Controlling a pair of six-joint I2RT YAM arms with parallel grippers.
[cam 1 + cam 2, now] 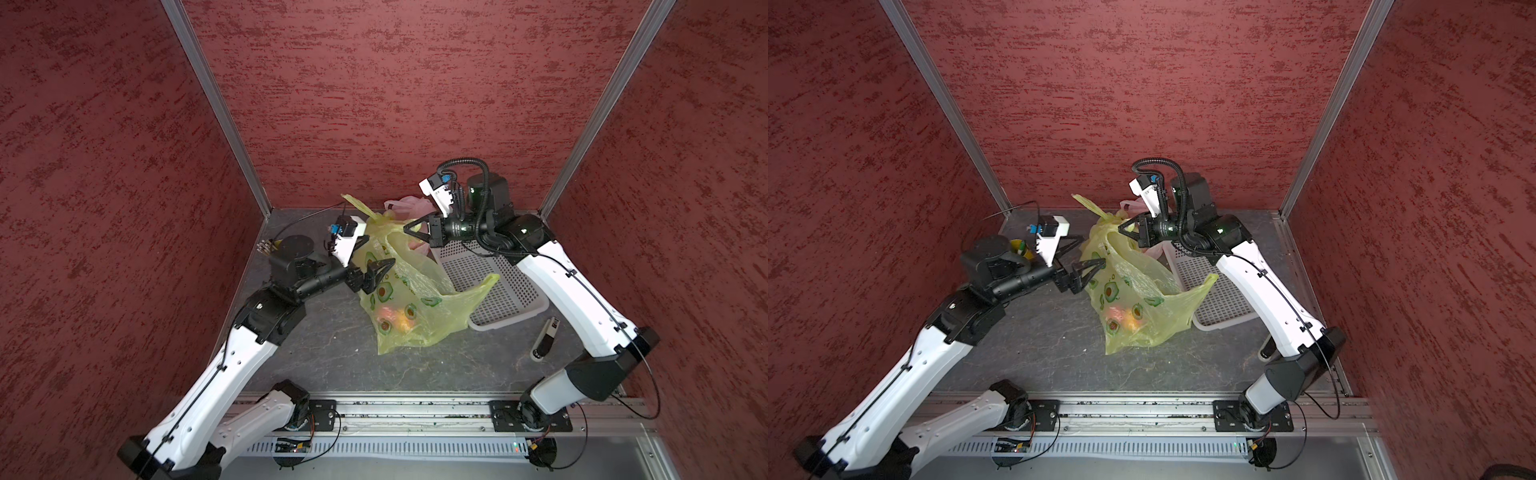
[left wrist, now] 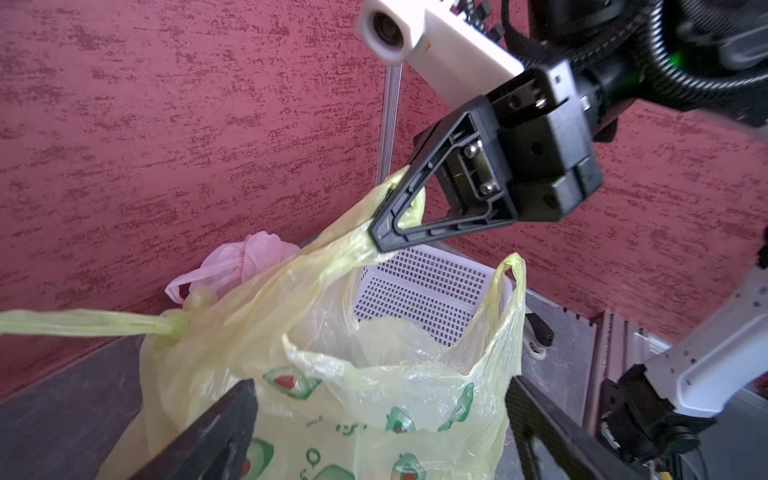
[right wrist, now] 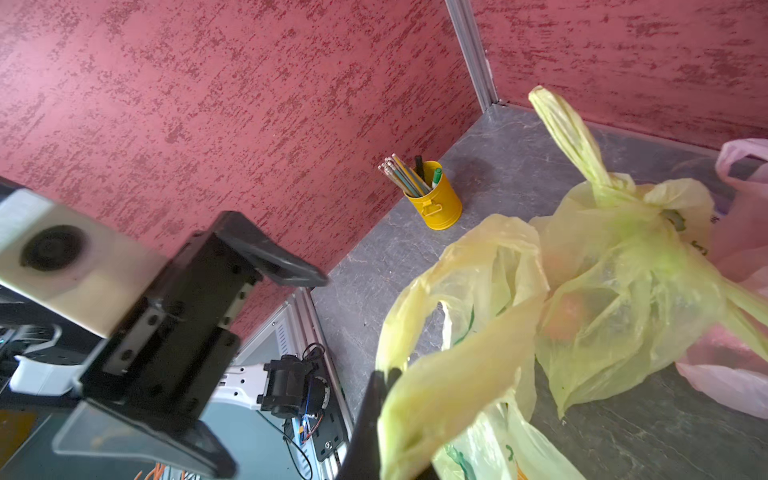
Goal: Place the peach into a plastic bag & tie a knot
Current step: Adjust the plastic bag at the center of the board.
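Note:
A yellow-green plastic bag [image 1: 409,299] [image 1: 1133,291] printed with avocados stands open mid-table. The peach [image 1: 395,318] [image 1: 1126,318] glows orange through its lower wall. My right gripper [image 1: 408,230] [image 1: 1123,228] [image 3: 384,374] is shut on one bag handle [image 2: 353,245] and holds it up. The other handle [image 1: 490,280] [image 2: 513,270] hangs free over the basket. On the bag's left side my left gripper [image 1: 376,251] [image 1: 1090,250] [image 2: 378,399] is open. The bag's near rim lies between its fingers [image 2: 220,424], apart from them.
Behind the open bag are a knotted yellow bag [image 3: 623,270] and a pink bag [image 1: 405,205] [image 2: 249,257]. A white perforated basket [image 1: 498,291] lies at the right. A yellow pencil cup [image 3: 436,203] stands far left. A black-and-white tool [image 1: 546,338] lies near the right arm.

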